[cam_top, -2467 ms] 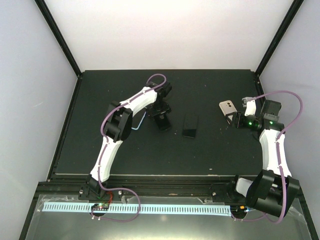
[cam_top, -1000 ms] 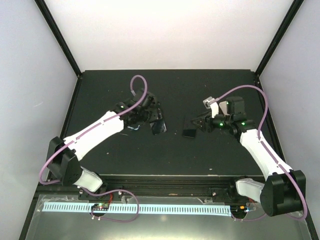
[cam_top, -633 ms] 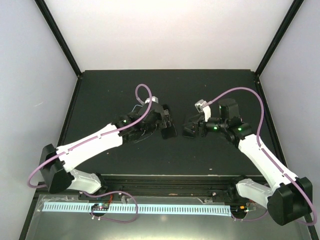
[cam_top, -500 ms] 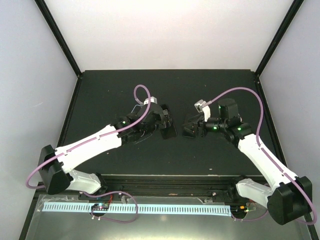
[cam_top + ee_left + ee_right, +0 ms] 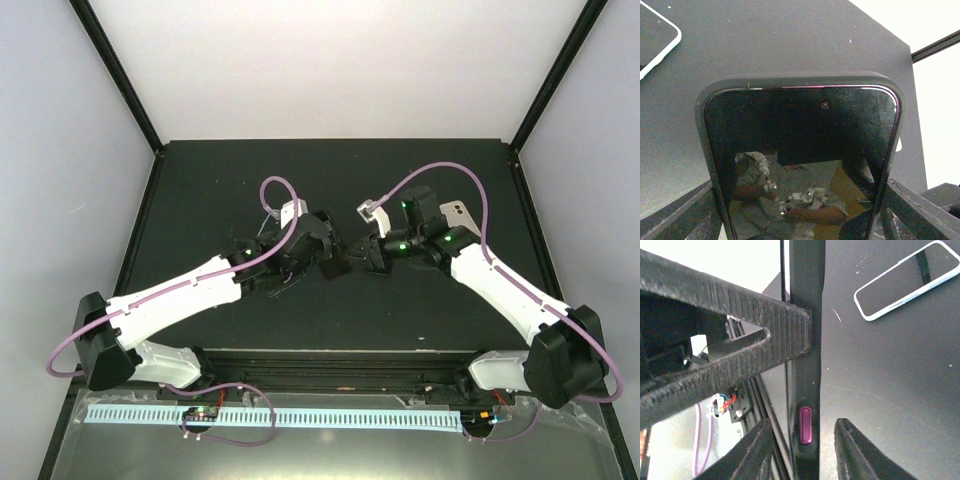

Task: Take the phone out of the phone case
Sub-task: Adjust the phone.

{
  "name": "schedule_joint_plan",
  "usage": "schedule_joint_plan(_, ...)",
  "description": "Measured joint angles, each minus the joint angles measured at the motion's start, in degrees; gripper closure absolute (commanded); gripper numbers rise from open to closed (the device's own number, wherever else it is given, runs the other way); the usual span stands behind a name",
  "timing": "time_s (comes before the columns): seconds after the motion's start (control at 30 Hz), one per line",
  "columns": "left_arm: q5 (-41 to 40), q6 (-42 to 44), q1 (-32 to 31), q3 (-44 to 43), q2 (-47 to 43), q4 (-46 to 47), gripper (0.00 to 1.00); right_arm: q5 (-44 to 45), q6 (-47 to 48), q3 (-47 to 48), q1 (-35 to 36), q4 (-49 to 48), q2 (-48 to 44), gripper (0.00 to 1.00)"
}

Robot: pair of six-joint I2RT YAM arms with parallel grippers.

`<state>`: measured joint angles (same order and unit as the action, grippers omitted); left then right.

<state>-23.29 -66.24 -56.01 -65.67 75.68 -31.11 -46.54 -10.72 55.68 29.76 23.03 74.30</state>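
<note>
Black table (image 5: 200, 200), 2 arms meeting mid-table. Held up between them: 1 phone (image 5: 800, 150) seated in 1 phone case (image 5: 800, 80), clenched by L gripper (image 5: 333, 262). R gripper (image 5: 365, 258) spread, straddling the edge w/o contact. Mostly hidden from top; screen face-on in L wrist view, edge-on in R wrist view. 1 white-rimmed empty phone (image 5: 905, 280) case flat on table. 1 purple side button (image 5: 805, 425).

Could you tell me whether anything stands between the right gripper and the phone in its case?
Nothing visible does. The phone, held up by the left gripper, sits edge-on between the open fingers of the right gripper, with a gap on either side. The white-rimmed empty phone case lies apart on the table.
</note>
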Motion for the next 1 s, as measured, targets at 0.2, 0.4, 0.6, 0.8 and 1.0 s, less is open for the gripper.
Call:
schedule_joint_plan(0.2, -0.42, -0.57, -0.07, 0.07, -2.49, -0.17, 0.52, 0.2, -0.37, 0.17, 0.02, 0.15, 0.24, 0.76)
schedule_joint_plan(0.4, -1.09, -0.57, -0.07, 0.22, -2.62, -0.09, 0.4, -0.74, 0.39, 1.2, 0.33, 0.44, 0.74, 0.98)
schedule_joint_plan(0.6, -1.53, 3.28, -0.07, 1.86, -3.28, 2.67, 0.01, -0.7, 1.27, 1.36, 0.42, 0.98, 0.39, 0.99)
schedule_joint_plan(0.8, 2.03, 15.32, 4.76, 7.48, -10.67, 8.61, 0.01, 3.19, 1.46, -0.02, 0.31, 3.72, -3.19, 0.99)
schedule_joint_plan(1.0, 15.04, 29.18, 12.0, 19.61, -25.86, 19.02, 0.05, 3.85, 4.44, -0.76, -0.02, 6.6, -8.72, 0.99)
